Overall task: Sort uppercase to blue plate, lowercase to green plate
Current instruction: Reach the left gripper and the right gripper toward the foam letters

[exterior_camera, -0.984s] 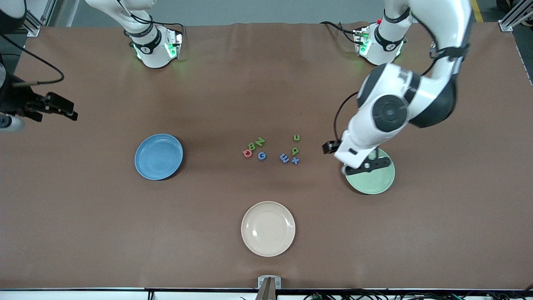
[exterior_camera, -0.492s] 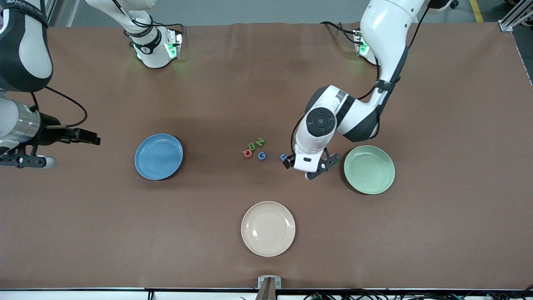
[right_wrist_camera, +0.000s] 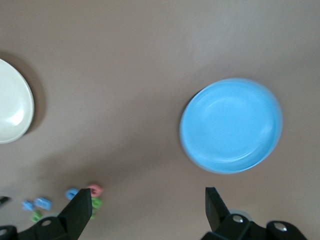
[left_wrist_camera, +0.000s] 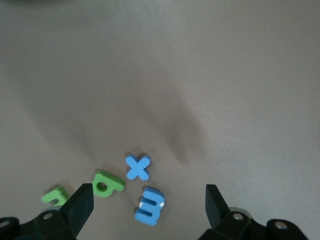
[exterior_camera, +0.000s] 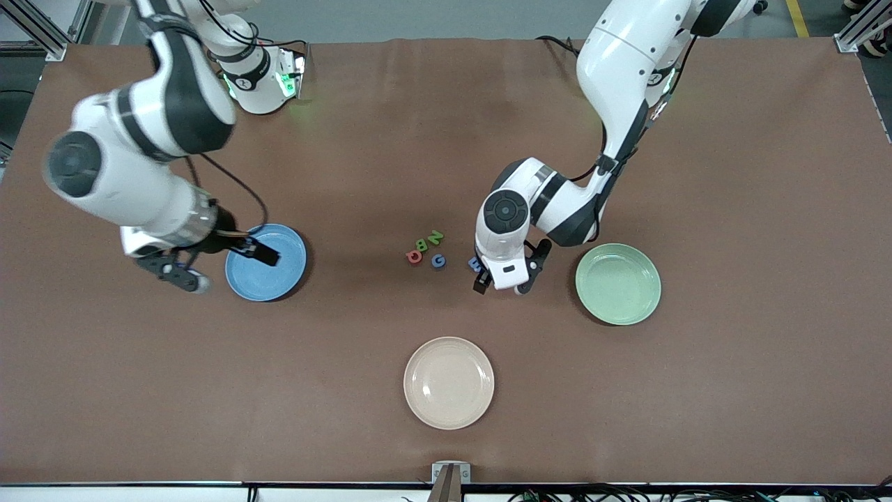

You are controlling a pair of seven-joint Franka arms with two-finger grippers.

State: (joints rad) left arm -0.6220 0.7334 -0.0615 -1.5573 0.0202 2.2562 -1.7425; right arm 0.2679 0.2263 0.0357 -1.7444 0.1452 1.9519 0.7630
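1. Uppercase grp: green N (exterior_camera: 435, 237), green B (exterior_camera: 421, 245), red Q (exterior_camera: 414, 256), blue G (exterior_camera: 438, 261). All flat on the brown table (exterior_camera: 390, 153), approx mid-table, tight cluster, near touching. N and B sit farther from the front cam than Q and G. N's long axis tilted, diagonal. Q is a ring, no clear axis.

2. Lowercase grp: mostly hidden under the left arm in the front view; only the blue m (exterior_camera: 474, 263) peeks out beside the G, toward the left arm's end. Left wrist view shows all four flat on the table: blue m (left_wrist_camera: 150, 206), blue x (left_wrist_camera: 137, 167), green 9-like letter (left_wrist_camera: 106, 184), green u-like letter (left_wrist_camera: 55, 196). The m's long axis points roughly at the x; x just beside the 9-like letter, whose stem runs toward the x. None on a plate.

3. Blue plate (exterior_camera: 279, 282): toward the right arm's end, upright, no letters in it.

4. Green plate (exterior_camera: 618, 284): toward the left arm's end, upright, no letters in it.

5. Cream plate (exterior_camera: 449, 383): nearest the front cam, mid-table.

6. Left gripper (left_wrist_camera: 150, 210): over the lowercase grp, jaws wide, holding nothing.

7. Right gripper (right_wrist_camera: 148, 210): in the air by the blue plate's edge, jaws wide, holding nothing.
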